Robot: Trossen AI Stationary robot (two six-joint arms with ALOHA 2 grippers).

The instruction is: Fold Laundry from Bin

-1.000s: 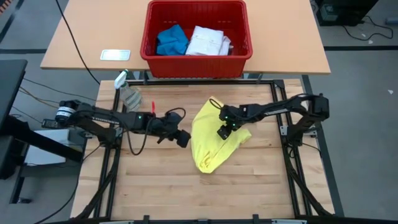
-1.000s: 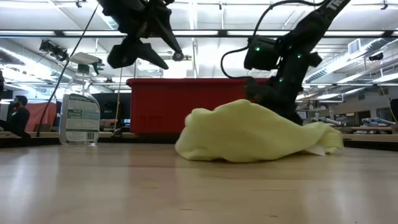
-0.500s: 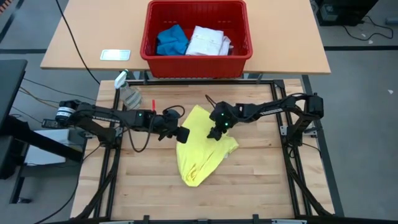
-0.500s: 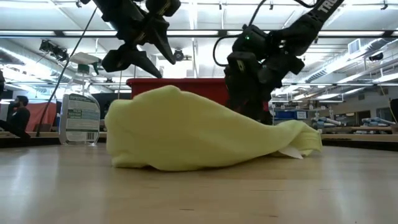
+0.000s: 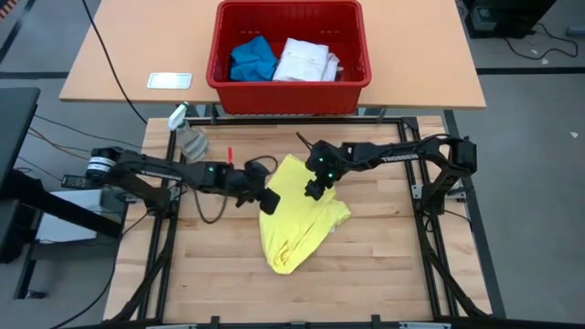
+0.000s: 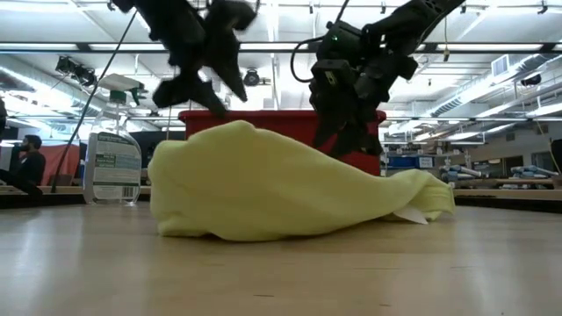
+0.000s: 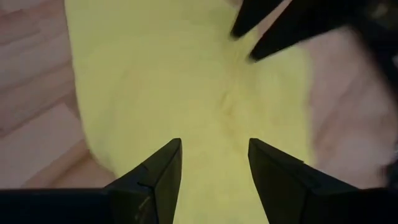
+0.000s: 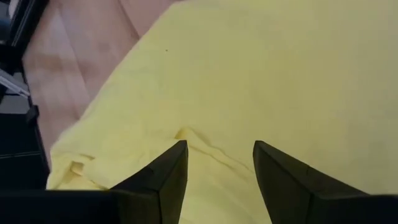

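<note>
lying on the wood table [image 5: 366,274] is the yellow t-shirt [image 5: 297,215], all bunched up in a soft lump near the middle. in the low view it looks like a long hill [image 6: 281,189], fat on one side & thin on the other, w/ a small white tag poking out at the thin end.

left gripper [image 5: 267,199] is right at the shirt's edge, on the side by the spray bottle [image 5: 187,137]. its fingers are spread apart & nothing is between them. from its own wrist cam the 2 dark fingers [image 7: 152,180] hang over the yellow cloth, not holding it.

right gripper [image 5: 315,190] is over the top part of the shirt, the side nearer the bin. its fingers are spread too, w/ nothing pinched. in its wrist cam the dark fingers [image 8: 158,177] sit just over a little fold in the cloth. can't tell if the tips touch it.

both grippers are close to each other, w/ shirt between them.

red bin [image 5: 352,55] sits on the tan table [image 5: 430,64] past the wood one. inside it are a blue piece [image 5: 251,59] & a white shirt [image 5: 306,62], side by side. a dark bit shows by the white one but it's too small to tell.

a flat white thing [image 5: 170,80] lies on the tan table, apart from the bin. a small red thing [image 5: 228,152] is on the left arm. a person [image 6: 25,162] sits far back in the room.
</note>
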